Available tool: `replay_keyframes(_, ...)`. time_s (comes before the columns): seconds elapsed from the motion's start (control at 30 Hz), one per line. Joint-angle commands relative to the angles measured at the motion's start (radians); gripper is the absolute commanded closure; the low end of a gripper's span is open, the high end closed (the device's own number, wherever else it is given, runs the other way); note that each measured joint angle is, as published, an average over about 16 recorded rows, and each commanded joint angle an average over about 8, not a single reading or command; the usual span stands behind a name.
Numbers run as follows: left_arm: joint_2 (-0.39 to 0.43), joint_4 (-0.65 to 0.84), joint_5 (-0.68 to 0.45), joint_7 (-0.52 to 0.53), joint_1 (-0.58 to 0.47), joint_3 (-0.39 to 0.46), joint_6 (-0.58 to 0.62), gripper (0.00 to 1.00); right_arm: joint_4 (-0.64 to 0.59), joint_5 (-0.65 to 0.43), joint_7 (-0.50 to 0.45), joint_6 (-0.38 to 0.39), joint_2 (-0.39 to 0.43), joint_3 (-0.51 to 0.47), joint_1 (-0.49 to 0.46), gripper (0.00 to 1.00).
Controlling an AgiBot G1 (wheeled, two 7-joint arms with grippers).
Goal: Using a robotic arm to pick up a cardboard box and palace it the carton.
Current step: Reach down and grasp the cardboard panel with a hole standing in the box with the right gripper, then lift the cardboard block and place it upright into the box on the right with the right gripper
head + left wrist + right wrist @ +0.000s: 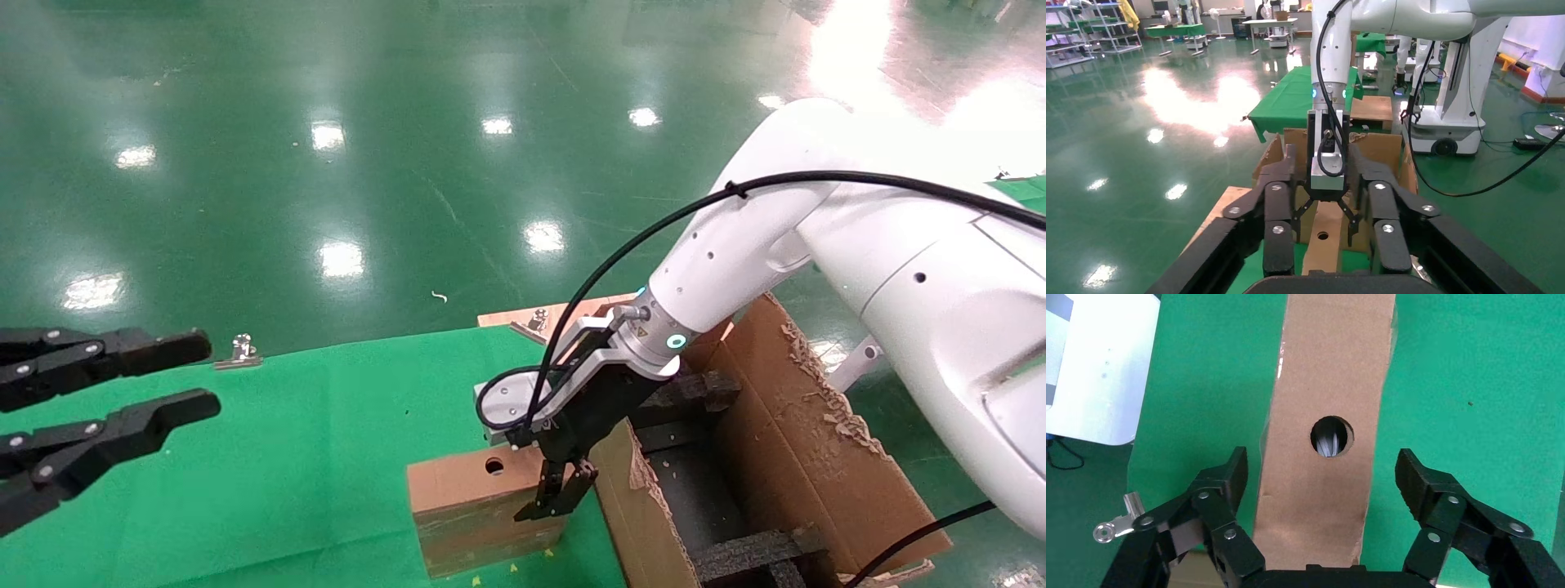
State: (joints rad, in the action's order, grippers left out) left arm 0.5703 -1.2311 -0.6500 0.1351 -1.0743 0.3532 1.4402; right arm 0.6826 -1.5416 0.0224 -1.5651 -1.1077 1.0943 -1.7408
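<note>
Approach step, not yet a grasp: white-jointed right gripper (556,490) poised lower centre, fingers apart, straddling small brown holed cardboard box (474,506) on green cloth, beside large torn-flapped carton (784,457). Next: close, lift. Left gripper (122,392) parked, fingers apart, at left edge.

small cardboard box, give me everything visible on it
The cardboard box is small, brown, closed and rectangular, standing on the green cloth right beside the carton. Its narrow top face has one round punched hole with something pale inside. The sides look glossy, as if taped. The right gripper hangs directly above it, fingers open and straddling the top face on both long sides, not yet clamped. The box does not touch the carton wall.
</note>
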Motion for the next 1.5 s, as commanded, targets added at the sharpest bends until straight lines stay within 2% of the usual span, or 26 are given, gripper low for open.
replay_keyframes(0.03,0.000,0.000,0.000,0.000,0.000,0.000,0.000,0.00,0.002,0.001,0.000,0.000,0.001,-0.001,0.001,1.00)
replay_keyframes(0.93,0.000,0.000,0.000,0.000,0.000,0.000,0.000,0.00,0.000,0.034,-0.005,0.002,0.017,-0.014,-0.008,1.00)
replay_keyframes(1.27,0.000,0.000,0.000,0.000,0.000,0.000,0.000,0.00,-0.029,0.149,-0.007,-0.020,0.098,-0.053,-0.150,1.00)
replay_keyframes(1.5,0.000,0.000,0.000,0.000,0.000,0.000,0.000,0.00,-0.007,0.226,-0.018,-0.031,0.174,-0.010,-0.294,1.00)
